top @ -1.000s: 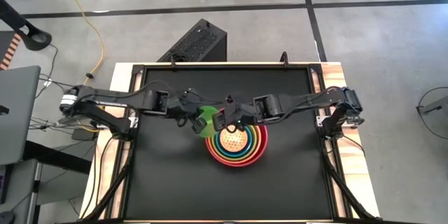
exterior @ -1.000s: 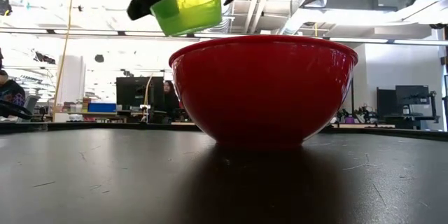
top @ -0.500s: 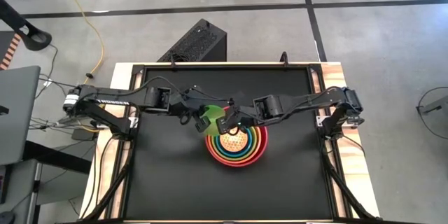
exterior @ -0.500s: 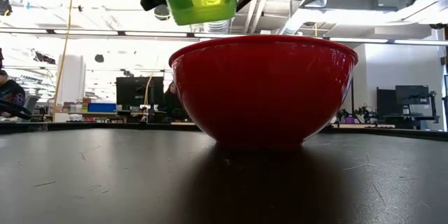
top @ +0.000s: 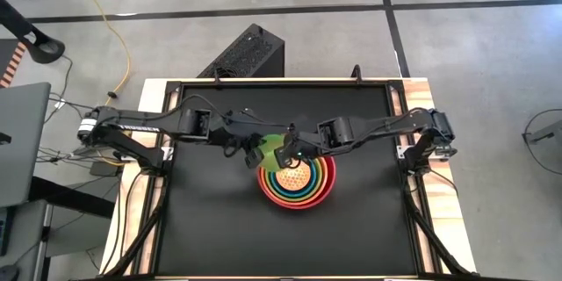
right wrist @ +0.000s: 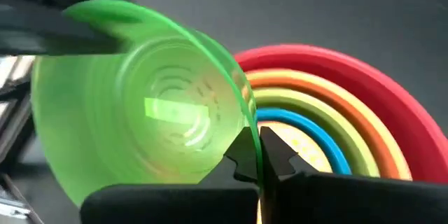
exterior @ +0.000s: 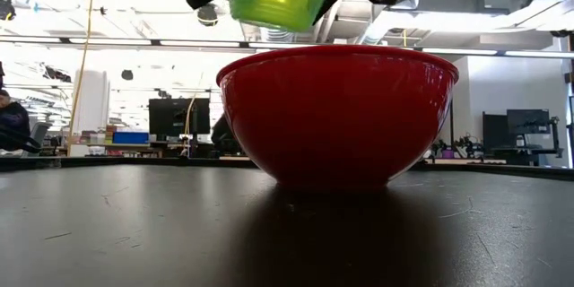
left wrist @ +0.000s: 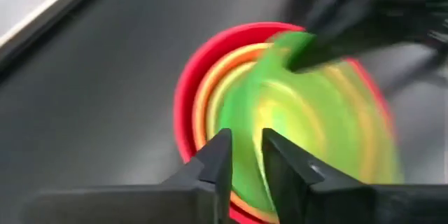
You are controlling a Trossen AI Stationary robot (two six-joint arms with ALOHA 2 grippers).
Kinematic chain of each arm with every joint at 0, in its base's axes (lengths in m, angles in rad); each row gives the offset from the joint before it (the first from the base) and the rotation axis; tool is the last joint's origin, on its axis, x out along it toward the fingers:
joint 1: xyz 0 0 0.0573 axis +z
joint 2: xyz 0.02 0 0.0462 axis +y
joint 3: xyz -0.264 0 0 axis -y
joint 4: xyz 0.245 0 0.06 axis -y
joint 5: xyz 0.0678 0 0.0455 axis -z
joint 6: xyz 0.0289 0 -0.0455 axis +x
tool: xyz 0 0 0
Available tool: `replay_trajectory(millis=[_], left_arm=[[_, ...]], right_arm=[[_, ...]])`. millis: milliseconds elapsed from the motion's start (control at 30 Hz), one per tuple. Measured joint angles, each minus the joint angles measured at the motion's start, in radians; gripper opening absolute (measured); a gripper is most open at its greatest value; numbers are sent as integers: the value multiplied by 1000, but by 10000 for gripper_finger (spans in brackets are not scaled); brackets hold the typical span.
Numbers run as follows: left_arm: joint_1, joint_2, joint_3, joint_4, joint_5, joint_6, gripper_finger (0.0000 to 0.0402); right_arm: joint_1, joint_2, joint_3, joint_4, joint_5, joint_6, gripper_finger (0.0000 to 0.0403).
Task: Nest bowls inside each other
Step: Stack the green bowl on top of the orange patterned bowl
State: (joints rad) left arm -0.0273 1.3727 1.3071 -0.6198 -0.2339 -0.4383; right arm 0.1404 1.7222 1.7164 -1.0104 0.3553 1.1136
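Note:
A bright green bowl [top: 274, 149] hangs tilted in the air over the left rim of the nested stack. The stack's outermost bowl is the red bowl [exterior: 336, 117], which rests by its base on the black table. Inside it sit orange, olive, blue and dotted yellow bowls [top: 295, 178]. My right gripper [right wrist: 257, 155] is shut on the green bowl's rim. My left gripper [left wrist: 245, 157] stands at the opposite rim, its fingers apart on either side of the green wall [left wrist: 301, 112]. My right gripper pinches the green bowl's rim [right wrist: 250, 122], one finger inside the bowl and one outside. It comes slanting down from the table's right side. The bowl is lifted clear of the stack, tilted. Whether my left gripper's fingers [left wrist: 217, 161] touch the rim between them, I cannot tell.
The black tabletop [top: 211, 228] has free room around the stack on all sides. A black box [top: 250, 51] stands on the floor beyond the far edge. Both arms reach in from the table's left and right edges.
The green bowl has gone up a little and toward the table's right, over the stack's rim, and has tipped from one slant through level to the other. My right gripper has shut on its rim.

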Motion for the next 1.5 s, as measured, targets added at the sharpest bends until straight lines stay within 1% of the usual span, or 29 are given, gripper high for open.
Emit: replay_trajectory(millis=[133,233,300,333,467,567,667,767,867,967,1033,1100,1200,1300,1500], left_arm=[[0,-64,0,-11,77,22,101],[0,-132,0,-27,89,48,120],[0,-188,0,-51,58,61,126],[0,-218,0,-67,31,67,127],[1,-317,-1,-154,-99,88,127],[1,-404,-57,-139,-147,89,127],[0,-509,-177,-10,-143,106,127],[1,-630,-360,214,-51,107,128],[0,-725,-537,423,32,46,128],[0,-782,-668,536,65,-46,128],[0,-807,-726,562,75,-105,128],[0,-825,-759,563,89,-146,128],[0,-841,-782,566,114,-175,128],[0,-847,-784,570,118,-178,128],[0,-846,-784,578,118,-180,128]], right_arm=[[9,0,-5,-125,1,18,1],[17,0,-2,-198,-1,42,1],[29,0,-3,-226,-3,45,0],[33,0,-3,-213,-11,45,0],[50,0,-17,-189,-65,45,0],[51,-1,-71,-132,-93,49,0],[40,1,-125,-87,-106,56,0],[20,0,-162,-22,-131,53,0],[4,0,-197,22,-147,41,0],[-8,0,-222,39,-165,41,0],[-13,0,-242,52,-181,40,0],[-15,-1,-268,87,-193,41,0],[-19,1,-294,94,-205,45,0],[-19,-1,-323,141,-205,57,0],[-19,0,-358,174,-204,64,0]])
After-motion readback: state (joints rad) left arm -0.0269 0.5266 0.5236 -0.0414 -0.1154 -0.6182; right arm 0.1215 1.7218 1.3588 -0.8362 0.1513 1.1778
